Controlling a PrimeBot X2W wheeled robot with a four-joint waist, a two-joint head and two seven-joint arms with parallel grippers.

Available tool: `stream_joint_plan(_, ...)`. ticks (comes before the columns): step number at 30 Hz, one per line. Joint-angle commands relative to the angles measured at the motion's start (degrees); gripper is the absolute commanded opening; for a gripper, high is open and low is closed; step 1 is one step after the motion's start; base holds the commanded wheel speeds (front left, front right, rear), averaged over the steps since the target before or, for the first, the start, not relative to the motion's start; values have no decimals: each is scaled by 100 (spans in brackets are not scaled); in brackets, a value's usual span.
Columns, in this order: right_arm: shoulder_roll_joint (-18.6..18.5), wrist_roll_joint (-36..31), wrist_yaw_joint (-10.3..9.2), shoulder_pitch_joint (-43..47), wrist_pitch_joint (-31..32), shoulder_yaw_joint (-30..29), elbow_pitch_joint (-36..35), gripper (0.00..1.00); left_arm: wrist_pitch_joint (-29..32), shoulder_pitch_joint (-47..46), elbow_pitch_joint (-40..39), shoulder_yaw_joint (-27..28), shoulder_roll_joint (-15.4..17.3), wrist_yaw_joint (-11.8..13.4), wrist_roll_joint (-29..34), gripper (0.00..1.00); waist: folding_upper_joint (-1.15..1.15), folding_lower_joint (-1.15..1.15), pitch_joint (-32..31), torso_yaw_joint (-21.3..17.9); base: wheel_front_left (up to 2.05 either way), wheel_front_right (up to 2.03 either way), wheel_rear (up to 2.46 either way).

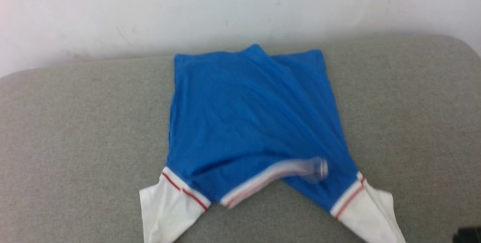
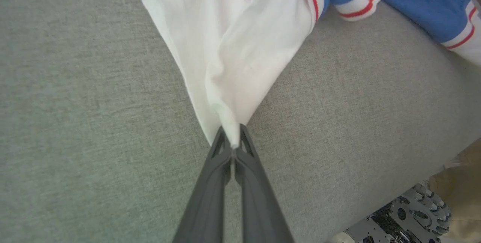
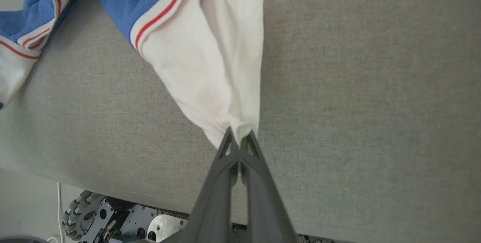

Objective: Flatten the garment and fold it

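Note:
The garment (image 1: 248, 123) is a bright blue jersey spread on the grey table, hem toward the wall, white sleeves toward me. No lettering or number shows. Its striped collar (image 1: 274, 177) is blurred. In the left wrist view, my left gripper (image 2: 234, 138) is shut on the tip of one white sleeve (image 2: 233, 55), which stretches taut from the fingers. In the right wrist view, my right gripper (image 3: 239, 138) is shut on the tip of the other white sleeve (image 3: 210, 66), also pulled taut. Red-and-white trim (image 3: 161, 14) borders each sleeve.
The grey fabric-covered table (image 1: 75, 130) runs wide to both sides of the shirt, with a white wall (image 1: 240, 6) behind it. Past the table's near edge, the robot's wheeled base (image 3: 97, 213) shows below.

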Motion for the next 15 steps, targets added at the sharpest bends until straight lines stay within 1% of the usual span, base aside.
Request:
stream_joint_plan(1, -54, 29, -4, 195, -1, -46, 67, 0, -46, 117, 56, 18, 5, 33, -44, 0, -1, 1, -123, -3, 0, 0, 0)
stream_joint_plan(3, 10, 140, -4, 430, -24, -163, 172, 0, -72, 238, 90, 48, -11, 53, -145, 0, -1, 1, -179, 15, 0, 0, 0)
stream_joint_plan(7, 15, 245, -4, 761, 72, -230, 297, 0, -45, 417, 135, 102, 90, 112, -223, 0, -1, 1, -253, 35, 0, 0, 0)
stream_joint_plan(10, -1, 339, -4, 1024, 137, -358, 327, 0, -44, 596, 121, 188, 244, 211, -247, 0, -1, 1, -300, 67, 0, 0, 0)
stream_joint_plan(13, -26, 328, -4, 1112, 127, -465, 292, 0, -116, 732, 22, 337, 338, 306, -323, 0, -1, 1, -282, 70, 0, 0, 0)
stream_joint_plan(15, -7, 306, -4, 1063, 88, -494, 273, 0, -222, 738, -93, 455, 333, 340, -381, 0, -1, 1, -256, 80, 0, 0, 0)
